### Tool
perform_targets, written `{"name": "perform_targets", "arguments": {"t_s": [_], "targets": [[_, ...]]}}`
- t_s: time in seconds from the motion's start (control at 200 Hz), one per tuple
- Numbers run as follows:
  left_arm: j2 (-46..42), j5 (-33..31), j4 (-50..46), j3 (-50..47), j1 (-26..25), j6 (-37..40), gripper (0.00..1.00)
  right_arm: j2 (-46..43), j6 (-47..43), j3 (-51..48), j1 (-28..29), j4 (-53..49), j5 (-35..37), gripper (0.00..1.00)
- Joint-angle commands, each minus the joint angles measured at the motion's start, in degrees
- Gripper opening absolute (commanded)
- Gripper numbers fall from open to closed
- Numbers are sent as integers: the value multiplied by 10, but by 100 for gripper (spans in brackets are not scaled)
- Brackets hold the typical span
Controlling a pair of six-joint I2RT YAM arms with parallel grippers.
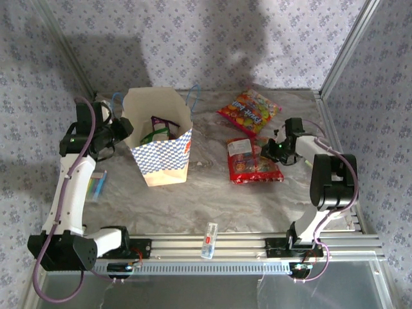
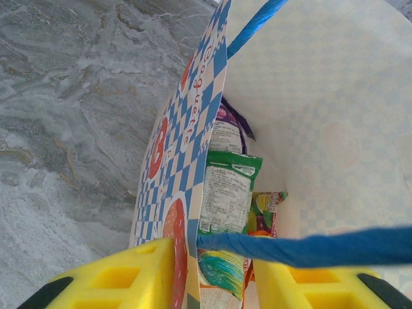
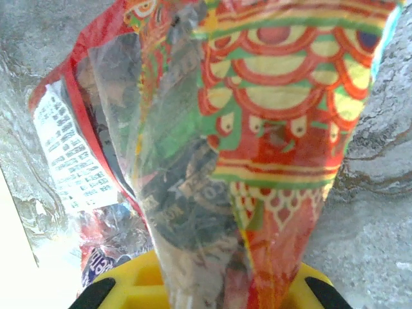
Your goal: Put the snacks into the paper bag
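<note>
Checkered paper bag (image 1: 164, 164) stands left of centre with packets (image 2: 225, 193) inside. Left gripper (image 2: 212, 261) straddles its left wall, fingers parted and not pinching. Right gripper (image 1: 273, 151) is clenched on a red packet (image 3: 257, 161) at the right. Second packet (image 1: 250, 111) lies farther back.

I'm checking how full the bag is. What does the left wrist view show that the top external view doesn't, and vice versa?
Left wrist adds: label print on the green packet inside the paper bag, and the left gripper astride the bag's wall, the blue cord handle crossing close by. Top external adds: the far red packet and near red packet on the table, the right gripper at the near one, a clear tube by the near edge. Shared: the open bag, the green packet and a purple packet inside.
</note>
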Motion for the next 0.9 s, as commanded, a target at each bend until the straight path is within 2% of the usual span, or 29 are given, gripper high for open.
{"name": "perform_targets", "arguments": {"t_s": [0.0,0.895], "targets": [[-17,0,-11,21,-5,4,37,-33,-16,-1,2,-21,16,3],[-38,-3,-7,2,-4,4,38,-160,-57,9,94,-69,177,1]]}}
